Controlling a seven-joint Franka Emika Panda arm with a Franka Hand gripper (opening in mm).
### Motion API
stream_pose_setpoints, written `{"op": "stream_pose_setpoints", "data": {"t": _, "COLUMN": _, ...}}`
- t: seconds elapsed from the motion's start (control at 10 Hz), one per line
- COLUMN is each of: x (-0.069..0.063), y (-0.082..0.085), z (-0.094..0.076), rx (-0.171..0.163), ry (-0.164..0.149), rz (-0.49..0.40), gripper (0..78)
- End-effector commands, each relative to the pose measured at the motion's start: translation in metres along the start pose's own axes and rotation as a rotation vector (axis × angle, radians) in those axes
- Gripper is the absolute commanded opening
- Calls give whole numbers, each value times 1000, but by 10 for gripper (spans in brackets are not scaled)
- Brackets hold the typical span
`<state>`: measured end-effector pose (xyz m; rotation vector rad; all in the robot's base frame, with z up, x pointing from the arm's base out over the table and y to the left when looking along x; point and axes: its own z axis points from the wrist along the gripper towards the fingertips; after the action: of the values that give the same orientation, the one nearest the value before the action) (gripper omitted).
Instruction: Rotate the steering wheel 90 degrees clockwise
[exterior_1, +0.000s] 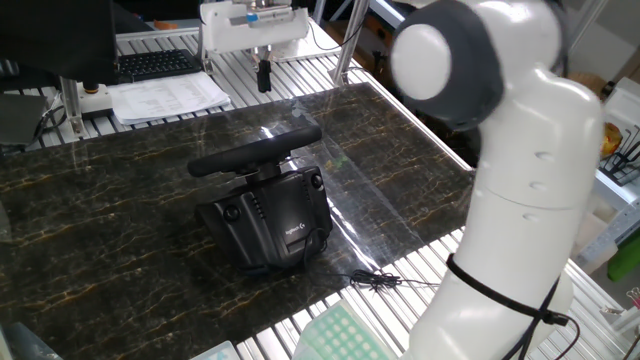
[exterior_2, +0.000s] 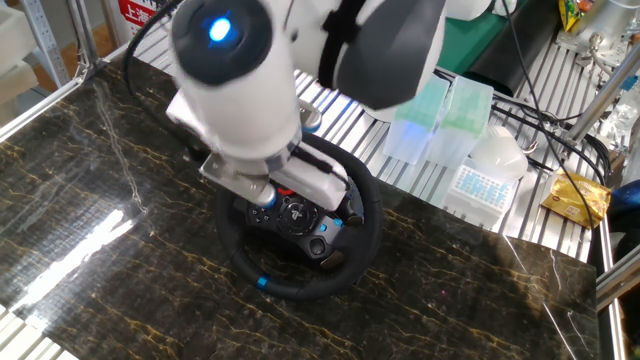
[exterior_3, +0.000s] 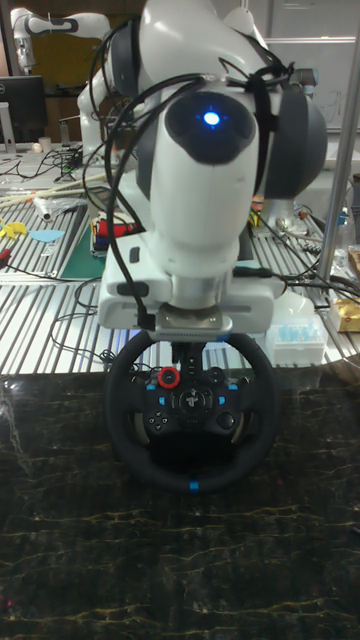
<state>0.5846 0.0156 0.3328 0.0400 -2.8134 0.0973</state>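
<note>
The steering wheel stands on its boxy black base in the middle of the dark marble table, with the rim seen edge-on. From the front its rim shows a blue mark at the bottom and a red button left of the hub. My gripper hangs from the white hand beyond the wheel's face, above the table's far edge and apart from the rim. Its dark fingers point down, pressed together, with nothing between them. In the tall fixed view the gripper overlaps the top of the rim. The arm hides part of the wheel.
A black keyboard and a stack of papers lie left of the gripper on the metal slats. A thin cable crosses the table's near edge. Plastic tip boxes stand beside the wheel's base. The arm's white body fills the right side.
</note>
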Motion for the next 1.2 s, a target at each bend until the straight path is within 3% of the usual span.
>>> {"op": "stream_pose_setpoints", "data": {"t": 0.1, "x": 4, "y": -1, "z": -13, "rx": -47, "ry": -63, "rz": -9, "gripper": 0}}
{"op": "stream_pose_setpoints", "data": {"t": 0.3, "x": 6, "y": 6, "z": -31, "rx": -27, "ry": -66, "rz": 6, "gripper": 0}}
{"op": "stream_pose_setpoints", "data": {"t": 0.4, "x": 9, "y": 9, "z": -35, "rx": -26, "ry": -81, "rz": 16, "gripper": 0}}
{"op": "stream_pose_setpoints", "data": {"t": 0.7, "x": 10, "y": 10, "z": -35, "rx": -19, "ry": -109, "rz": 3, "gripper": 0}}
{"op": "stream_pose_setpoints", "data": {"t": 1.2, "x": 10, "y": 10, "z": -35, "rx": -25, "ry": -114, "rz": -2, "gripper": 0}}
